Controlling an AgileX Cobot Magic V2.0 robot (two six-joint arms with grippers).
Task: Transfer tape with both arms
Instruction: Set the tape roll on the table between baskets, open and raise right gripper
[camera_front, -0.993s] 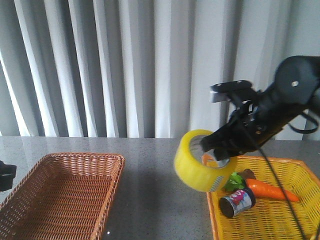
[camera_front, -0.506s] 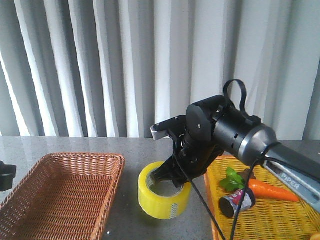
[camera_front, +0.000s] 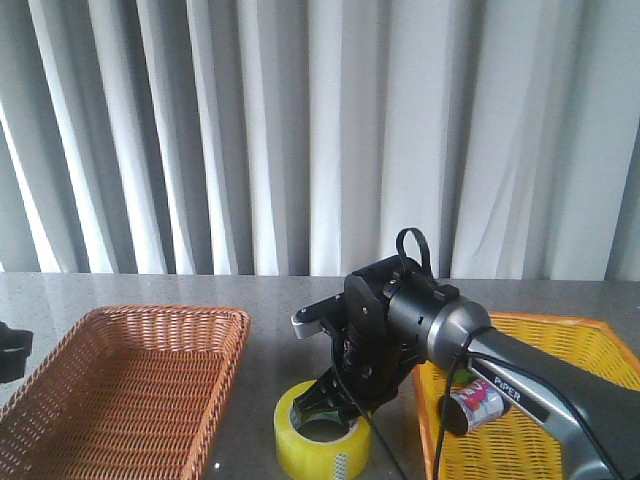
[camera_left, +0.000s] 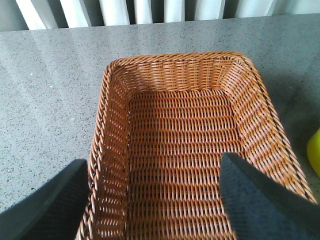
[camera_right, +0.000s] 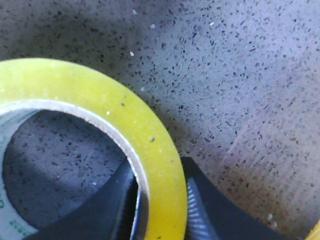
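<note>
One roll of tape (camera_front: 320, 440) is seen lying flat on the grey surface (camera_front: 290, 300), between the brown basket (camera_front: 120, 390) on the left and the yellow basket (camera_front: 540, 440) on the right, near the front edge. Its wall is clamped by the right gripper (camera_right: 160, 200), with one finger inside the core and the other outside, so the jaws are closed on the rim.

The left gripper (camera_left: 150, 200) is held above the brown basket with its jaws wide apart and nothing between them; a sliver of the yellow roll is caught at the edge of that view.

The step in hand is judged to be the set-down at the middle. It would be done well if the roll were confirmed flat and settled before release, the jaws opened fully, and the arm lifted straight up so the roll is not dragged. Enough room should be left for the left arm. A small can (camera_front: 478, 405) lies in the yellow basket.
</note>
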